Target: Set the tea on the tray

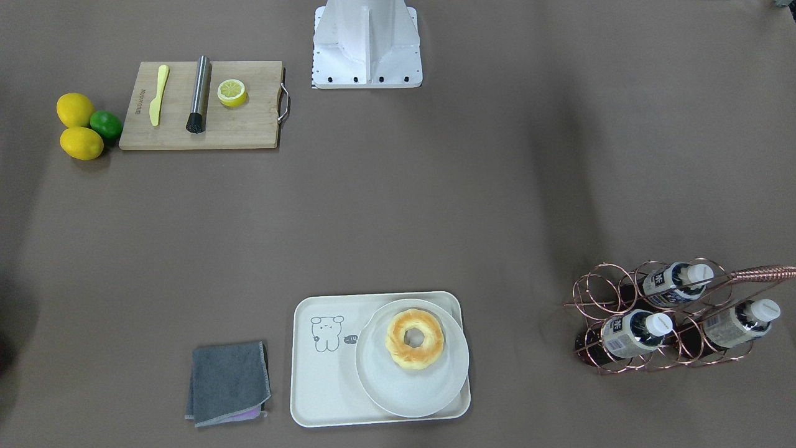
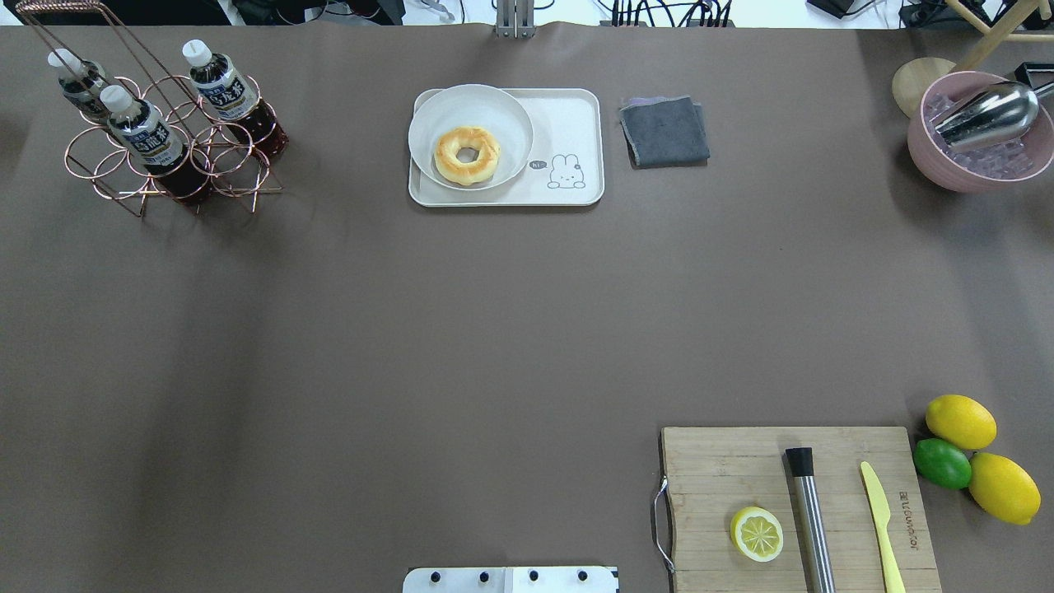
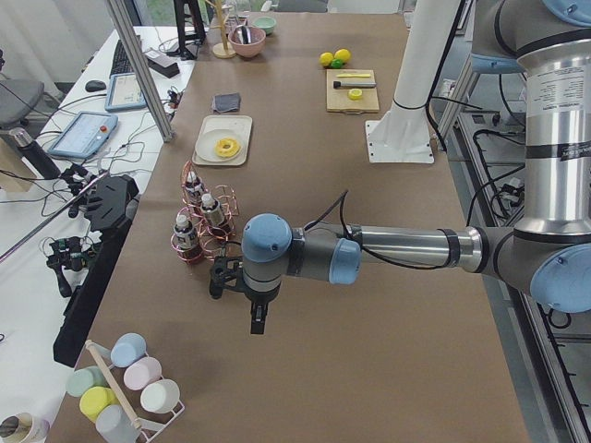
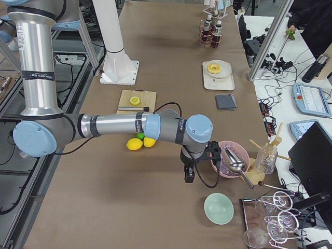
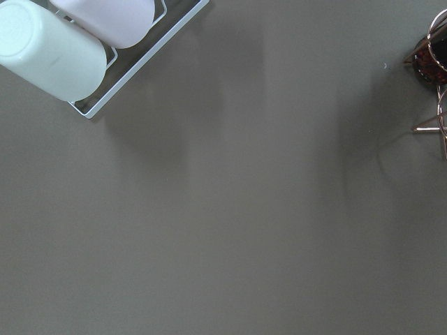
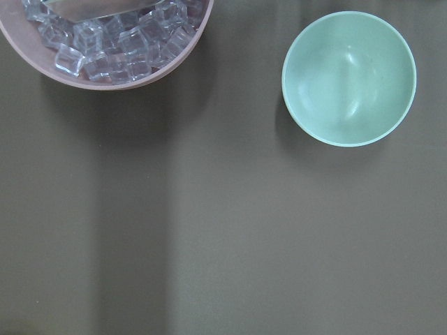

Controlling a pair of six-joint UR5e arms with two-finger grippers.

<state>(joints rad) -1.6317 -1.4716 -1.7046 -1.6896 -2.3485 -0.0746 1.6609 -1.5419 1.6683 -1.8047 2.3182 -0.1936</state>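
Observation:
Three tea bottles with white caps stand in a copper wire rack [image 2: 165, 165]: one tea [image 2: 148, 136] in front, two behind [image 2: 222, 86] [image 2: 78, 78]; the rack [image 1: 622, 311] is also in the front-facing view. The cream tray [image 2: 572, 115] sits mid-table at the far edge, a plate with a doughnut [image 2: 467, 154] on its left half. My left gripper [image 3: 257, 318] hangs over bare table beyond the rack's end; whether it is open or shut I cannot tell. My right gripper [image 4: 188, 176] hangs beside the pink ice bowl [image 4: 228, 158]; I cannot tell its state either.
A cutting board [image 2: 741, 469] holds a lemon half, steel muddler and yellow knife; lemons and a lime [image 2: 943, 463] lie beside it. A grey cloth [image 2: 664, 130] lies right of the tray. A green bowl [image 6: 348, 77] and a cup rack [image 5: 49, 49] sit at the table's ends.

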